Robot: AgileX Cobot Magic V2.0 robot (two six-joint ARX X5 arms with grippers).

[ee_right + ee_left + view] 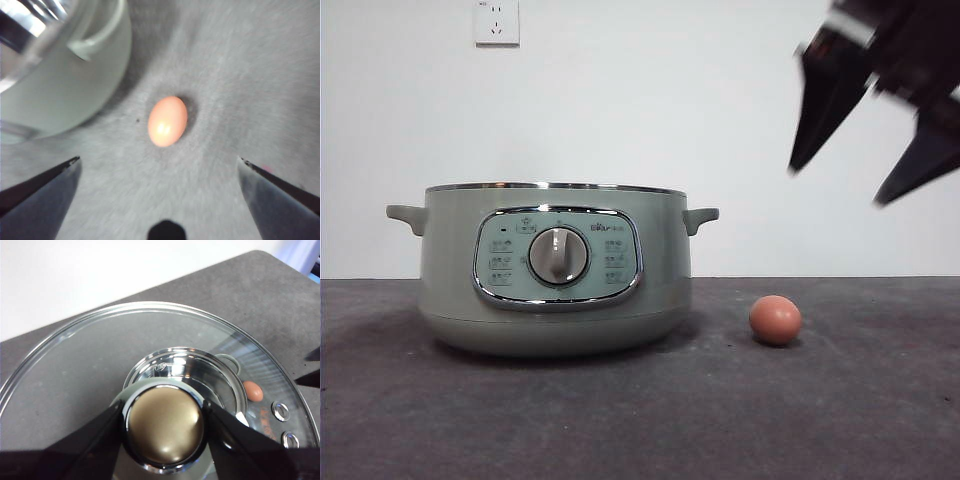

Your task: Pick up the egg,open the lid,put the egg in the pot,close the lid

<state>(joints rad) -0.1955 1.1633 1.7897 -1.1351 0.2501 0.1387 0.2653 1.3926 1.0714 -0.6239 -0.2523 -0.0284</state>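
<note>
The reddish-brown egg (775, 320) (167, 121) lies on the dark table just right of the pale green pot (555, 270) (65, 85). The pot stands uncovered, its steel rim bare. My right gripper (836, 187) (159, 159) hangs open above the egg, jaws wide apart and clear of it. My left gripper (164, 416) is shut on the knob (165, 425) of the glass lid (75, 370) and holds it up in the air, out of the front view. Through the glass I see the pot (220, 385) and the egg (254, 391) far below.
A white wall with a socket (496, 22) stands behind the table. The grey tabletop (860, 400) stretches in front of and to the right of the egg. The pot's side handle (701, 217) juts toward the egg's side.
</note>
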